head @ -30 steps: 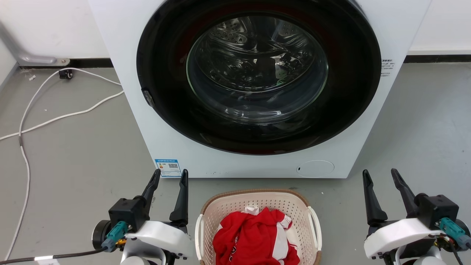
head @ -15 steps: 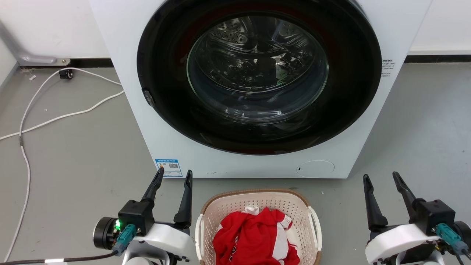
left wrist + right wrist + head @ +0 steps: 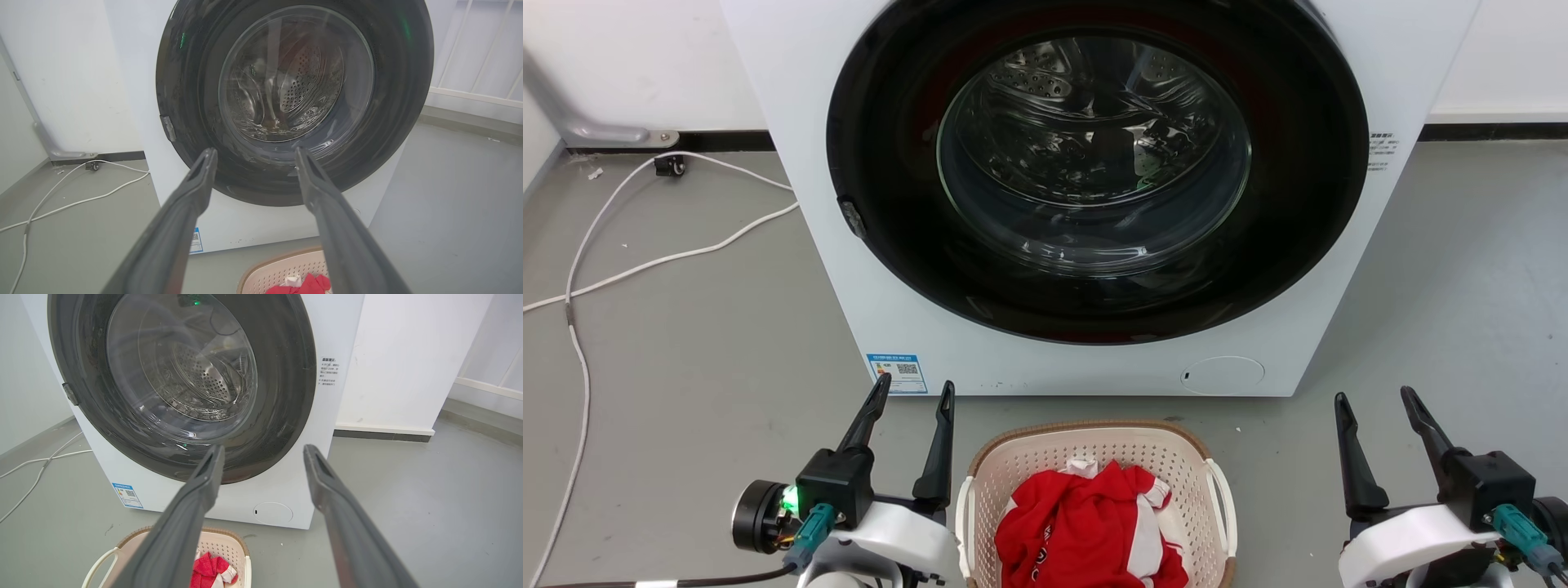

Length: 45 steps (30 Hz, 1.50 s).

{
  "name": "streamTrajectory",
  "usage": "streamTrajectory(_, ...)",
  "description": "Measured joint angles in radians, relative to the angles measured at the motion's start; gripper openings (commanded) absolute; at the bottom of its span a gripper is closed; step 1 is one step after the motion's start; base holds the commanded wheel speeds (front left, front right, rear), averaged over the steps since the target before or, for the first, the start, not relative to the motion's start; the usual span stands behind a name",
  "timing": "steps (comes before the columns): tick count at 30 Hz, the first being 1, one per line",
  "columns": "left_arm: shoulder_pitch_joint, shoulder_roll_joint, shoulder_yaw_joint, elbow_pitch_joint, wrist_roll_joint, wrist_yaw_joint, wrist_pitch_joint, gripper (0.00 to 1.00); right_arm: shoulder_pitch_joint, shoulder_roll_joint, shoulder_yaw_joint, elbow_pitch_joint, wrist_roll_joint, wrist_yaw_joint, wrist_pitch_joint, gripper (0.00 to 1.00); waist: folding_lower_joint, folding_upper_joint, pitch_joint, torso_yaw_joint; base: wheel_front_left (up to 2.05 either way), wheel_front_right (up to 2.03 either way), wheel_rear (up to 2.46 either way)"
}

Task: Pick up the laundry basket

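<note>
Washer [image 3: 1094, 204] stands behind. On the floor before it we see the laundry basket [image 3: 1029, 469], red clothes [image 3: 1086, 523] inside. Left gripper [image 3: 914, 384] is just beside it and right gripper [image 3: 1373, 394] well apart, both spread wide and empty. We judge the lift wants both white handles [image 3: 1229, 502] gripped evenly, so the basket stays level.

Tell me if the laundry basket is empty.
Not empty: red-and-white clothing lies bunched inside the laundry basket.

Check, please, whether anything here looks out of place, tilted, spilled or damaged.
Nothing serious. The cream perforated plastic laundry basket stands upright on the grey floor, red-and-white clothes inside it, none spilled. Only a loose white cable trails across the floor left of the white front-loading washer.
</note>
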<state>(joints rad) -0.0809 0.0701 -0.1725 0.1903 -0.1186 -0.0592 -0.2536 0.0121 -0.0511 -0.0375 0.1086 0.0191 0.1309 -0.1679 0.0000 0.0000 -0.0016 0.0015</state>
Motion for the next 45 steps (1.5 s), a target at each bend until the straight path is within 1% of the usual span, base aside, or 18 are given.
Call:
streamTrajectory(5,0.000,-0.008,0.010,0.004,0.010,-0.011,-0.009,1.00,0.005,0.000,0.000,-0.002,-0.022,0.000,-0.002,1.00,0.0000,0.0000,0.002,-0.001,0.00,0.00,0.00)
streamTrajectory(11,0.000,-0.012,0.016,0.008,0.009,-0.019,-0.009,1.00,0.005,0.000,-0.002,-0.002,-0.019,0.000,-0.002,1.00,0.0000,0.0000,0.002,0.000,0.00,0.00,0.00)
streamTrajectory(20,0.001,-0.016,0.022,0.014,0.010,-0.020,-0.009,1.00,0.005,0.000,-0.007,0.002,-0.017,0.000,-0.002,1.00,0.0000,0.0000,0.000,0.000,0.00,0.00,0.00)
streamTrajectory(25,0.000,-0.017,0.022,0.051,0.015,-0.019,-0.009,1.00,0.004,0.000,-0.015,0.019,0.005,0.000,0.009,1.00,0.0000,0.0000,0.015,-0.002,0.00,0.00,0.00)
streamTrajectory(31,-0.031,-0.018,0.017,0.167,-0.018,-0.021,-0.010,1.00,-0.027,0.000,-0.015,0.089,0.026,0.000,0.018,1.00,0.0000,0.0000,0.086,-0.009,0.00,0.00,0.00)
streamTrajectory(35,-0.076,-0.019,0.012,0.271,-0.047,-0.033,-0.009,1.00,-0.064,0.000,-0.013,0.157,0.036,0.000,0.016,1.00,0.0000,0.0000,0.154,-0.014,0.00,0.00,0.00)
streamTrajectory(41,-0.185,-0.020,0.000,0.450,-0.105,-0.055,-0.010,1.00,-0.143,0.000,0.004,0.283,0.033,0.000,0.008,1.00,0.0002,0.0000,0.270,-0.019,0.00,0.00,0.00)
streamTrajectory(45,-0.275,-0.020,-0.025,0.583,-0.129,-0.064,-0.009,1.00,-0.217,0.000,0.017,0.387,0.033,0.000,-0.002,1.00,0.0002,0.0000,0.347,-0.020,0.00,0.00,0.00)
